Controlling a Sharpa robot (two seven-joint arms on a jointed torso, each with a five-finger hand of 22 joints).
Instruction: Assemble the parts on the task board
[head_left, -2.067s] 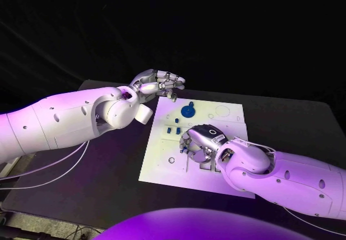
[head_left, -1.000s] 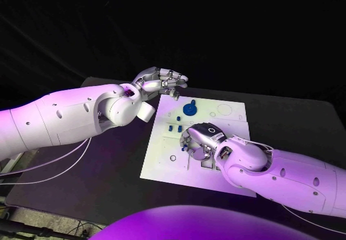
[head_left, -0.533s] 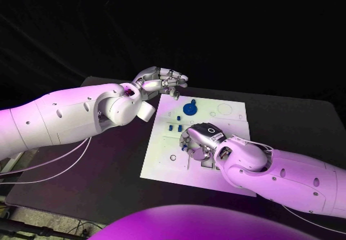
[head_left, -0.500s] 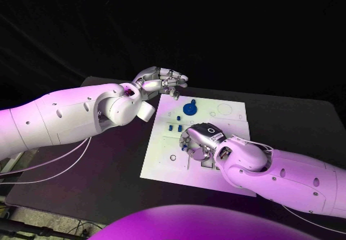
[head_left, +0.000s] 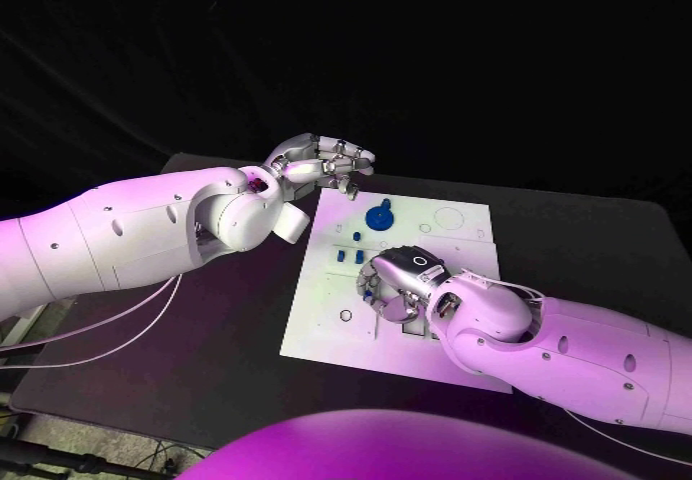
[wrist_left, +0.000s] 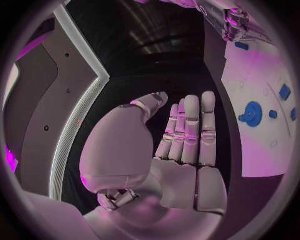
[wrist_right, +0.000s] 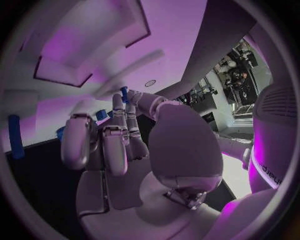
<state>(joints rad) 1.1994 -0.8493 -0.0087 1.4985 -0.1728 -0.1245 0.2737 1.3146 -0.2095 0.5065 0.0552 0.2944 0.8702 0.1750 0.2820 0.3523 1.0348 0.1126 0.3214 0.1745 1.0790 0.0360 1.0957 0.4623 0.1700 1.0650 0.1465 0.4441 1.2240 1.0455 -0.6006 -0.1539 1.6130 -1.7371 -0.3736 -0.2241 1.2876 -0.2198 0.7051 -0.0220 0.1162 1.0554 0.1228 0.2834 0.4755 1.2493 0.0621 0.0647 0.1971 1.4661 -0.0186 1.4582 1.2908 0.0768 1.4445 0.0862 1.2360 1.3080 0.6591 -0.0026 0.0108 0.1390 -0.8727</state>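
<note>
Barely any motion since earlier: right hand (head_left: 401, 285) stays low over the task board (head_left: 325, 318) centre, fingers curled; whether it grips a part — cannot tell. Left hand (head_left: 320, 163) still hovers off the board's far-left corner, fingers straight and together, empty. Blue round part (head_left: 379, 217) sits near the board's far edge. Legible writing: "harp", part of a name on the robot's arm.
</note>
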